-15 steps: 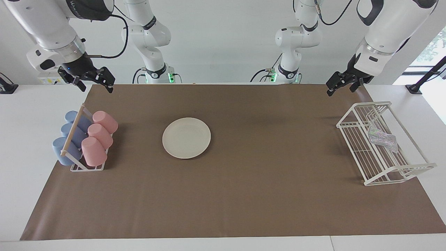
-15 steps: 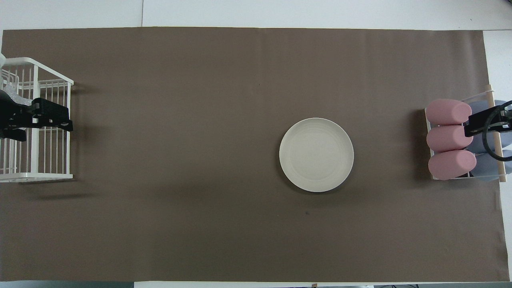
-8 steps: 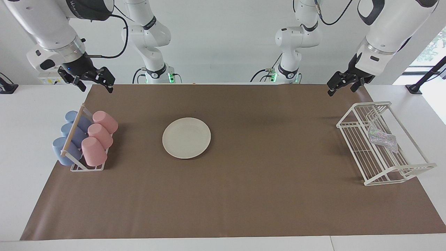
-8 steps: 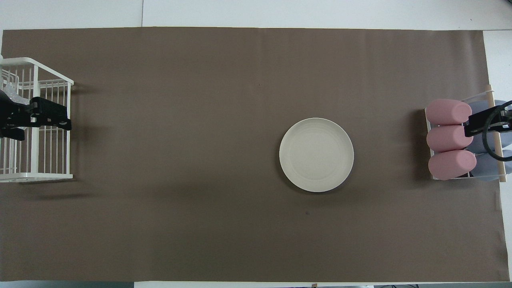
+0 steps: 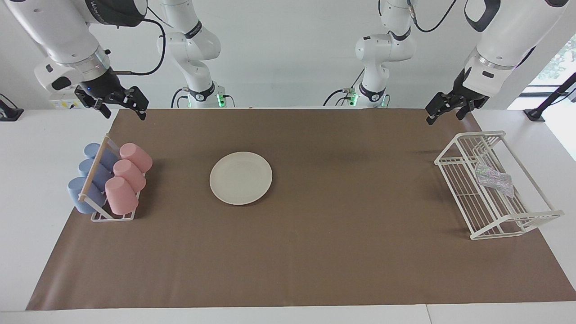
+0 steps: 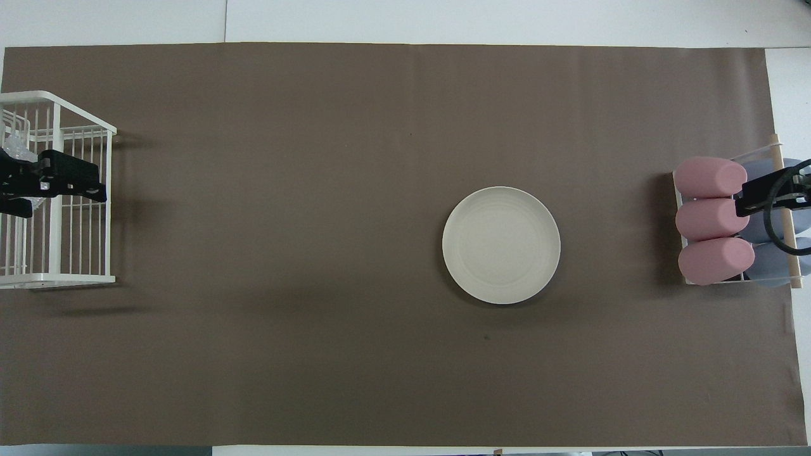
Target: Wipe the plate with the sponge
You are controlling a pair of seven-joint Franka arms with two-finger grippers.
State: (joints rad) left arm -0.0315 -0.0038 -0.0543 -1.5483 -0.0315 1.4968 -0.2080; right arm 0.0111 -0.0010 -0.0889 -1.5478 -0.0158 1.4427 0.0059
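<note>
The cream-white plate [image 5: 240, 177] [image 6: 501, 245] lies flat on the brown mat, somewhat toward the right arm's end. The sponge [image 5: 494, 180] [image 6: 14, 151], a silvery wrinkled wad, rests in the white wire rack [image 5: 470, 135] [image 6: 82, 277] at the left arm's end. My left gripper [image 5: 444, 116] [image 6: 62, 201] hangs open and empty, high over the middle of the rack. It partly covers the sponge in the overhead view. My right gripper [image 5: 125, 114] waits open and empty, raised over the cup holder.
A holder with three pink cups [image 5: 128, 179] [image 6: 713, 218] and three blue cups [image 5: 87, 180] lying on their sides stands at the right arm's end. The brown mat [image 5: 315, 252] covers most of the table.
My left gripper has drifted a little toward the left arm's end of the table, over the rack. The right arm, plate and sponge have not moved.
</note>
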